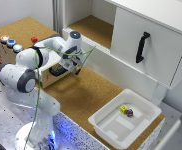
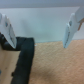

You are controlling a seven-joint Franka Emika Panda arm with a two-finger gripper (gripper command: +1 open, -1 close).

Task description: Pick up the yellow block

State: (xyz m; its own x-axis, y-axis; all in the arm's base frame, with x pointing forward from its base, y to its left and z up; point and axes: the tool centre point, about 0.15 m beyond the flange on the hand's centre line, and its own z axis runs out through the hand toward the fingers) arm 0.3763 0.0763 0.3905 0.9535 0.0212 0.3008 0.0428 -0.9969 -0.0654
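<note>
The yellow block (image 1: 123, 108) is a tiny bright cube lying inside the white tray (image 1: 106, 127) at the exterior view's lower right, beside a small dark purplish block (image 1: 130, 113). My gripper (image 1: 76, 66) hangs over the cork surface near the wooden box, far from the tray toward the exterior view's left. In the wrist view its two fingertips (image 2: 71, 29) stand wide apart with nothing between them, so the gripper (image 2: 39, 30) is open. The wrist view shows no block.
A wooden box (image 1: 11, 50) with coloured buttons stands at the exterior view's left, with a black handle (image 2: 24, 60) close to the gripper. A white cabinet (image 1: 146, 40) with a black handle rises at the back right. Cork surface (image 1: 86, 95) lies between gripper and tray.
</note>
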